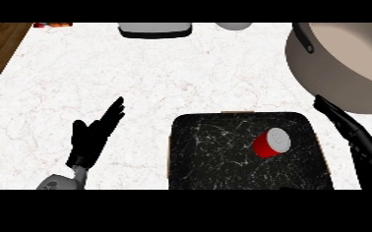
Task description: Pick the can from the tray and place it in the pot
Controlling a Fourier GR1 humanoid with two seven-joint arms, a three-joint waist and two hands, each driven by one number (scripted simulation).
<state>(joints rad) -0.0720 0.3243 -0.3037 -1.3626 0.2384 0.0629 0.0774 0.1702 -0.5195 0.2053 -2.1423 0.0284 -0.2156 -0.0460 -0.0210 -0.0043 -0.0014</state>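
Your red cylindrical can [271,144] sits on the black speckled tray [218,152], right of the tray's middle.

You are looking down on a white marbled desk [145,78]; a strip of brown wood [11,39] shows at its far left edge, well away from the tray. Your large grey pot [330,64] sits beyond the tray's far right corner. Your left hand [91,137] rests left of the tray, released, fingers straight, holding nothing. Your right hand [349,128] reaches in just right of the tray, fingers extended, apart from the can. A white and black appliance [155,29] stands far beyond the tray.
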